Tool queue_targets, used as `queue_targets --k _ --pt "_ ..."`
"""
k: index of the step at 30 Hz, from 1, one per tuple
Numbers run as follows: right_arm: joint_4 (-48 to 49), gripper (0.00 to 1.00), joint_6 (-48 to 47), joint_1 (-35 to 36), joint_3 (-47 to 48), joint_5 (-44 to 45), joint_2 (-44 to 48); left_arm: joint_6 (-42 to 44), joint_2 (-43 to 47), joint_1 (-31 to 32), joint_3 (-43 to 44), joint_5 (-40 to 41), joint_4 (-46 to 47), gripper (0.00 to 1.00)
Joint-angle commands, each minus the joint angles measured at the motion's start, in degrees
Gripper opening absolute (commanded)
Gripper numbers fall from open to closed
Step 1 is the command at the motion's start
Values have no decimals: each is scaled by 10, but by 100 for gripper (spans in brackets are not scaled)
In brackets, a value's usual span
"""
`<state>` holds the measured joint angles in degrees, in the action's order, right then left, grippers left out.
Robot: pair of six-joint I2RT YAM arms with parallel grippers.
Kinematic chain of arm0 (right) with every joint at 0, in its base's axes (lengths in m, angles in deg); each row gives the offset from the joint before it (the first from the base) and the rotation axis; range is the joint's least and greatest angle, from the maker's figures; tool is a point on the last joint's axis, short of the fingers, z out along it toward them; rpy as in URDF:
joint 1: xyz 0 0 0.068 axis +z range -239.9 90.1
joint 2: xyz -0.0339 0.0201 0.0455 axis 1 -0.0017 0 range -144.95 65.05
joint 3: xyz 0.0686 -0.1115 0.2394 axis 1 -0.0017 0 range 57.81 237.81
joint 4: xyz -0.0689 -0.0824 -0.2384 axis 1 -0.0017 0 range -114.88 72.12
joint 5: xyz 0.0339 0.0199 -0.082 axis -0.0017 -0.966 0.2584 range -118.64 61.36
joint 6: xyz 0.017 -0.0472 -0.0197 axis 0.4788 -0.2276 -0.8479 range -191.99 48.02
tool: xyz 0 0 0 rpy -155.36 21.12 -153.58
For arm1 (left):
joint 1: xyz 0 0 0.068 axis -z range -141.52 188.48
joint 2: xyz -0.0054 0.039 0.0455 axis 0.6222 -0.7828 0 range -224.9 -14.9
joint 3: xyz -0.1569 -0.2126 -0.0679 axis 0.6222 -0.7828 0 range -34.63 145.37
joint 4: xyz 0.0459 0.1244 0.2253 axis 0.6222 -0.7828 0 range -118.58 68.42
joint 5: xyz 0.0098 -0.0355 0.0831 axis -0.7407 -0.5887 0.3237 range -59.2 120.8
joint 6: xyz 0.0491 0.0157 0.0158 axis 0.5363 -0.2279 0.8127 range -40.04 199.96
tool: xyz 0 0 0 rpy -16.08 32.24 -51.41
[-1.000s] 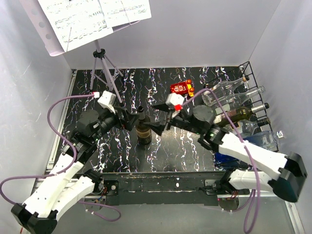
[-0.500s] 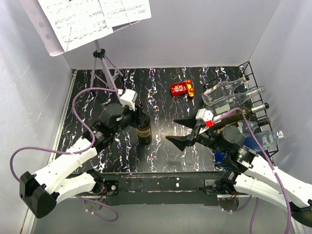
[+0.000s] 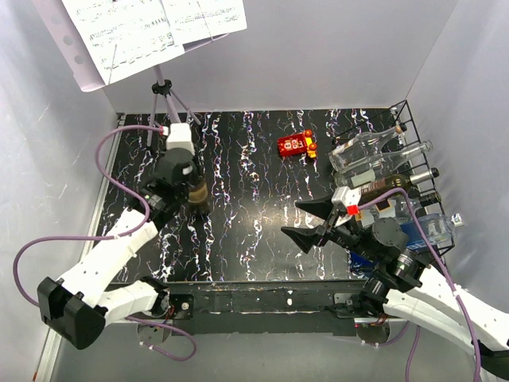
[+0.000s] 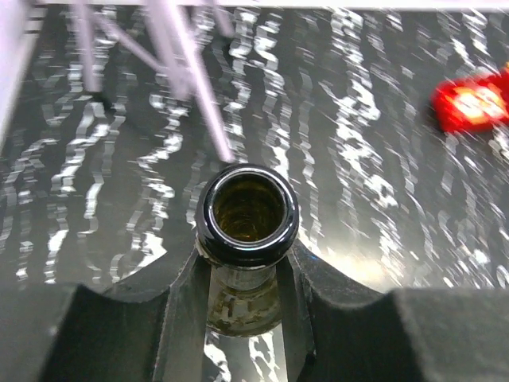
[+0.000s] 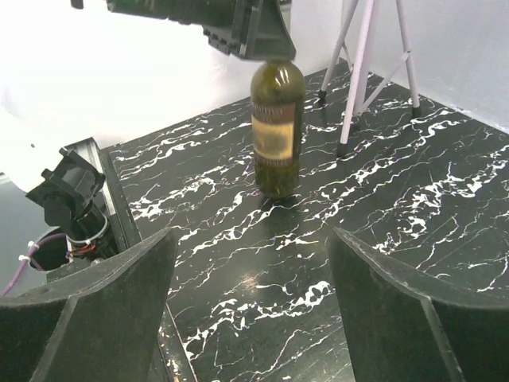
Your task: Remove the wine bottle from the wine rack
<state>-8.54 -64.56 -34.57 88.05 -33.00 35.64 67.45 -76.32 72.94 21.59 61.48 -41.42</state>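
The wine bottle (image 5: 276, 139) is off the rack and upright at the left-middle of the overhead view. Its base looks to be down on the black marbled surface (image 3: 254, 199). The left gripper (image 4: 245, 263) is clamped on its neck just under the open mouth, a finger pressed to each side. The bottle is near the surface's left edge but not at it, and the legs of the music stand (image 3: 163, 95) splay down just beyond it toward the upper left, so room is tight there. To its right is a broad bare stretch of marble, running across to the right gripper (image 3: 290, 219), which hangs spread wide and empty at lower right, pointing back at the bottle. The wine rack (image 3: 413, 131) sits hard against the right wall, with several other bottles lying across its bars. A small red toy (image 3: 296, 144) rests in the upper middle, well apart from both arms.
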Motion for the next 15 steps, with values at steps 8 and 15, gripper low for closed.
queue_targets --k 8,15 --pt "-72 84 8 3 -11 39 105 18 -35 -252 37 7 124 0" --pt "-93 85 21 3 -16 63 152 36 -82 -280 36 5 166 0"
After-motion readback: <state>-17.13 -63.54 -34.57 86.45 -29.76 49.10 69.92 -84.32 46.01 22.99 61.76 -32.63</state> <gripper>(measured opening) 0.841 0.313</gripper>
